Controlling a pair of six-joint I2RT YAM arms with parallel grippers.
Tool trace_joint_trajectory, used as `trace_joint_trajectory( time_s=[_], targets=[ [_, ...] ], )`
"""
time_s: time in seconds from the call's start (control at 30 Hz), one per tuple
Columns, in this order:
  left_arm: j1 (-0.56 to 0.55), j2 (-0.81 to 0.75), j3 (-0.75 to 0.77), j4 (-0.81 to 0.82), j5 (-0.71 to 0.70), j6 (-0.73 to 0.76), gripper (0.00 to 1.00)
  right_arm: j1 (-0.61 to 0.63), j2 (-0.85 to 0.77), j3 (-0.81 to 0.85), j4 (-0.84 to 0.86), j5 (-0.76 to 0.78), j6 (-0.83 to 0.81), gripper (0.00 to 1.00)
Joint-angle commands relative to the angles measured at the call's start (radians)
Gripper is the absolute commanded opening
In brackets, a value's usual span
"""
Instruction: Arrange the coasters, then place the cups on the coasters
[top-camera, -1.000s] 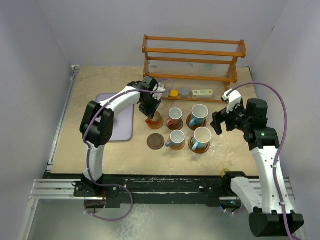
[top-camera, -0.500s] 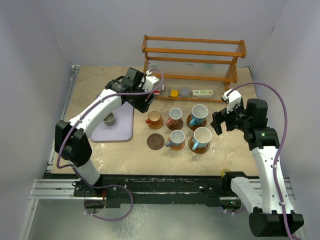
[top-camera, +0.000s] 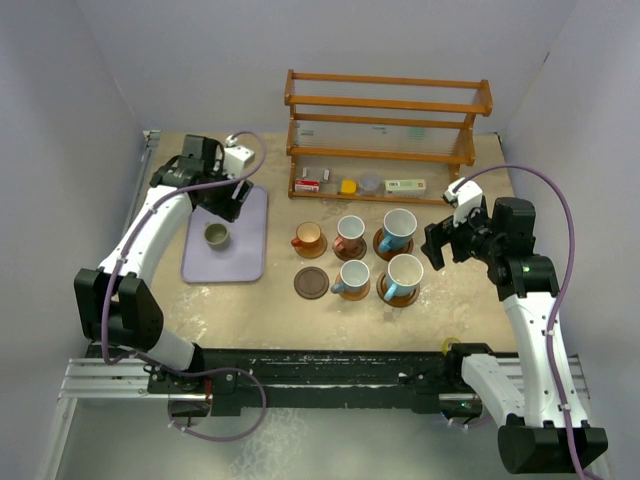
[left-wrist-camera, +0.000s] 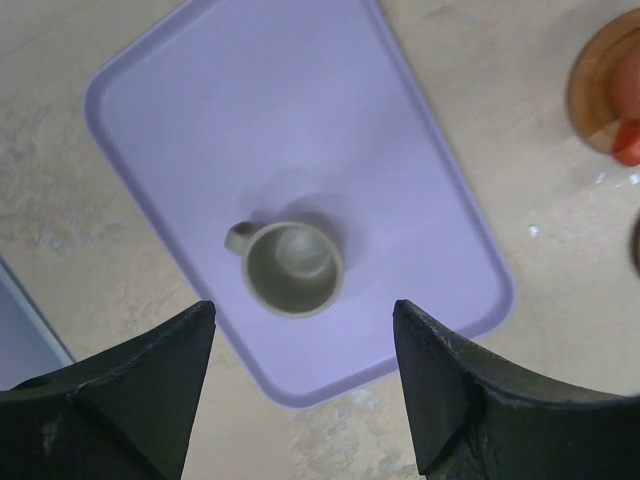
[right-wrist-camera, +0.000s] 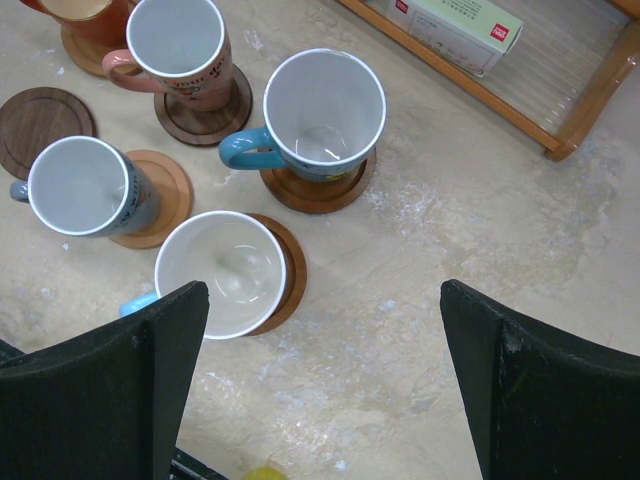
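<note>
Six round wooden coasters lie in two rows of three at mid-table. An orange cup (top-camera: 309, 237), a reddish cup (top-camera: 350, 232) and a large light blue cup (top-camera: 398, 227) stand on the back row. A medium blue cup (top-camera: 353, 276) and a second light blue cup (top-camera: 404, 275) stand on the front row, next to a bare dark coaster (top-camera: 311, 283). The olive-grey cup (left-wrist-camera: 293, 268) stands upright on the lavender tray (left-wrist-camera: 420, 160). My left gripper (left-wrist-camera: 302, 310) hangs open above it, holding nothing. My right gripper (right-wrist-camera: 325, 290) hovers open beside the light blue cup (right-wrist-camera: 222, 272).
A wooden rack (top-camera: 390, 120) stands along the back wall, with small boxes and lids on its bottom shelf. The lavender tray (top-camera: 245, 250) lies left of the coasters. A small yellow object (right-wrist-camera: 262, 472) shows at the near table edge.
My left gripper let go of the orange cup on its coaster, opened wider and swung left to hang over the tray. The right arm has not moved.
</note>
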Motion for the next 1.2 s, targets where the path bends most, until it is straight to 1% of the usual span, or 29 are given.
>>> trace_joint_trajectory(
  time_s=[0.0,0.27,0.37,0.63,0.73,0.87,1.0,1.17],
  targets=[
    [0.084,-0.033,-0.033,0.054,0.029,0.101,0.69,-0.004,-0.011,0.007,0.021,0.002,-0.009,1.00],
    [0.209,0.042,-0.029,0.071,0.124,0.220,0.66,-0.004,-0.017,0.007,0.021,-0.005,-0.009,1.00],
    [0.231,0.096,-0.006,0.060,0.159,0.265,0.63,-0.004,-0.019,0.007,0.023,-0.003,-0.009,1.00],
    [0.234,0.258,0.089,-0.037,0.240,0.402,0.55,-0.004,-0.017,0.007,0.021,-0.004,-0.011,1.00],
    [0.234,0.298,0.103,-0.042,0.259,0.439,0.52,-0.004,-0.018,0.007,0.021,-0.003,-0.012,1.00],
    [0.229,0.335,0.126,-0.085,0.318,0.506,0.48,-0.004,-0.013,0.007,0.020,-0.002,-0.013,1.00],
    [0.213,0.367,0.154,-0.130,0.332,0.583,0.44,-0.004,-0.010,0.005,0.023,0.002,-0.014,1.00],
    [0.187,0.388,0.160,-0.175,0.307,0.726,0.44,-0.004,-0.005,0.007,0.021,0.002,-0.015,1.00]
  ],
)
